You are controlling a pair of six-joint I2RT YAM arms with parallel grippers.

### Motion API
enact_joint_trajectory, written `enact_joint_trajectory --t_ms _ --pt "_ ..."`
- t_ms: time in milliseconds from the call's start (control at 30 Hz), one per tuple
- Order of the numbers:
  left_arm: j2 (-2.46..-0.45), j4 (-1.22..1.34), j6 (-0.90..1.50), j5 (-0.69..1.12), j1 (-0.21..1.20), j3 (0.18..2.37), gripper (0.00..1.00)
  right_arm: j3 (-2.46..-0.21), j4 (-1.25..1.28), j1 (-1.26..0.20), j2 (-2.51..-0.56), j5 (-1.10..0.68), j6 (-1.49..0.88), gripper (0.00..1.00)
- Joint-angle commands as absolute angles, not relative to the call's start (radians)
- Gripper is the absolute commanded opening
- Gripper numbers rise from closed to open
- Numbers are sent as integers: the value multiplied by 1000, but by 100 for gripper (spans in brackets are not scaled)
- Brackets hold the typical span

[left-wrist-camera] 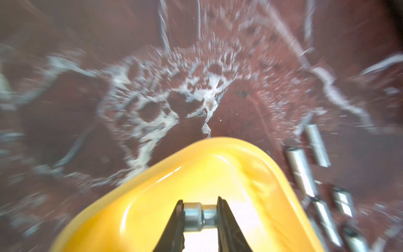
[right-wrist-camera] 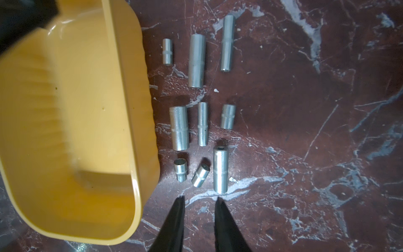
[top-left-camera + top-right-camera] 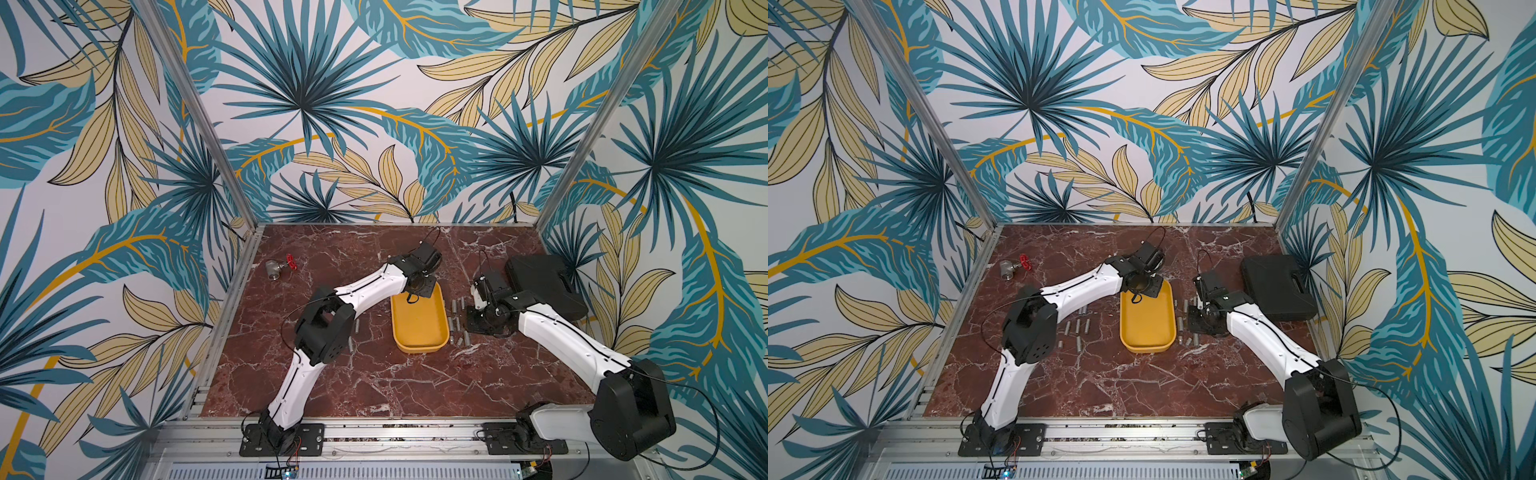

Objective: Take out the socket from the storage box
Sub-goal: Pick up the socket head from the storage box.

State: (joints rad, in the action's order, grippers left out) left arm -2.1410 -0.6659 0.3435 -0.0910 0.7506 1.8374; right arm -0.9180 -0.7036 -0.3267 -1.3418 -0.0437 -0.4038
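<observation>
The yellow storage box lies mid-table. My left gripper is over its far end, shut on a small silver socket held crosswise between the black fingers, with the box's yellow floor behind it. In both top views the left gripper hangs over the box's far rim and the held socket is hidden. My right gripper is open over bare marble, just right of the box, with nothing between its fingers.
Several loose sockets lie in rows right of the box, and more sockets lie to its left. A black hard-shell case sits at the far right. A metal valve with a red handle rests far left.
</observation>
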Motion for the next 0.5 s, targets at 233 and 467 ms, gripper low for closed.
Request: enact_joint_trajectory --t_ms 233,467 --pt "-1643 -664 503 -198 647 1306 22 -913 -677 -323 -1379 -87 -398 26" --pt "-1389 -692 637 -219 593 973 23 -935 -651 -324 -1431 -118 -392 26"
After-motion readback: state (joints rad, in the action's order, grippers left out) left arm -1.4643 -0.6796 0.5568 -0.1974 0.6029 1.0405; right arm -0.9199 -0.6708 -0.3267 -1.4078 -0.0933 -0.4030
